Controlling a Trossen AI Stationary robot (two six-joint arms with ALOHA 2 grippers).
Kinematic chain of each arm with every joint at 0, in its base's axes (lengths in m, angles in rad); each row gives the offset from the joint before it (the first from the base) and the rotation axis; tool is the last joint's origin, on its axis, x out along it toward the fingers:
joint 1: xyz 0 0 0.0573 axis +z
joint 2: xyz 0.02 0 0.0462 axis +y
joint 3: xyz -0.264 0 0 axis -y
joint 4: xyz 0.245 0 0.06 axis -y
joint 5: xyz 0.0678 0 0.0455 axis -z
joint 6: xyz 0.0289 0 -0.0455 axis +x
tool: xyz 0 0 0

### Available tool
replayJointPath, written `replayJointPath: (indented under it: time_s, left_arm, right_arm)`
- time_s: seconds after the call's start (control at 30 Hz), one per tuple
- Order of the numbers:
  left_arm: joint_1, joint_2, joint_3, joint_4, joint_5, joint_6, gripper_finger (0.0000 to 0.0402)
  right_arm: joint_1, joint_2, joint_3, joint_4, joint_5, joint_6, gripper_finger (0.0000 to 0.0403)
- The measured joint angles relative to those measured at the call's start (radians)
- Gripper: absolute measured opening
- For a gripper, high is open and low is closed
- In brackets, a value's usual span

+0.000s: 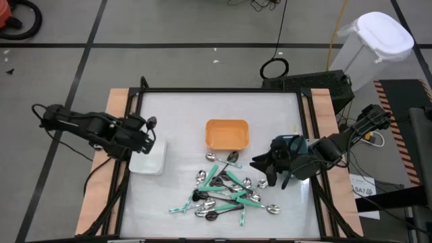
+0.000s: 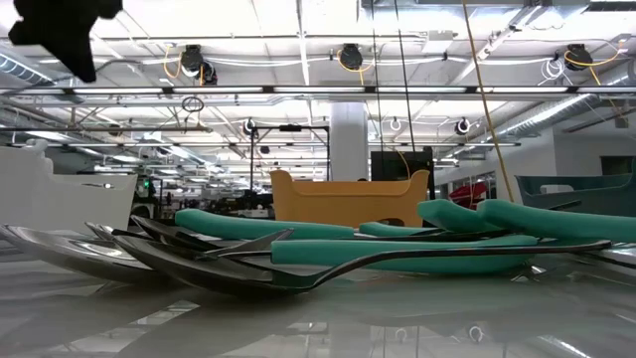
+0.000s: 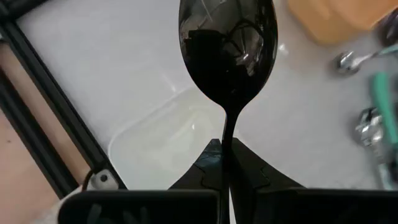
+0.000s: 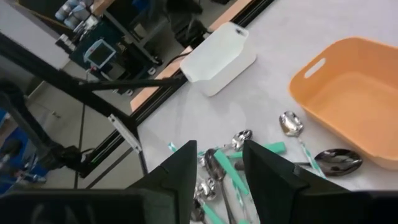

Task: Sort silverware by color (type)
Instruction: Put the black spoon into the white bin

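Above white bin (image 3: 155,134), left claw (image 3: 225,163) gripping black spoon (image 3: 227,53)

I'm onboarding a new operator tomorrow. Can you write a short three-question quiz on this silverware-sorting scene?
1. True or false: the left gripper holds a black spoon.
2. That spoon hangs over which bin: A orange bin, B white bin?
3. Fill in: the right gripper, over the silverware pile, is ___.

Key: 1 true; 2 B; 3 open, holding nothing.
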Motion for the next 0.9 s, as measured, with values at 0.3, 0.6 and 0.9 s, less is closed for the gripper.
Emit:
replayJointPath:
  time_s: [0.3, 0.6, 0.9]
  left_arm:
    - [-0.003, -0.002, -0.226, 0.152, 0.128, 0.036, 0.0005]
    - [-0.003, -0.001, -0.276, 0.173, 0.131, 0.028, 0.0005]
    - [-0.003, 0.0, -0.279, 0.171, 0.131, -0.03, 0.0005]
  right_arm:
    - [0.0, 0.0, 0.0, -0.009, 0.019, 0.029, 0.0125]
    - [-0.02, 0.0, 0.0, -0.023, 0.037, 0.053, 0.0125]
    - [-0.044, 0.0, 0.0, -0.023, 0.036, 0.052, 0.0125]
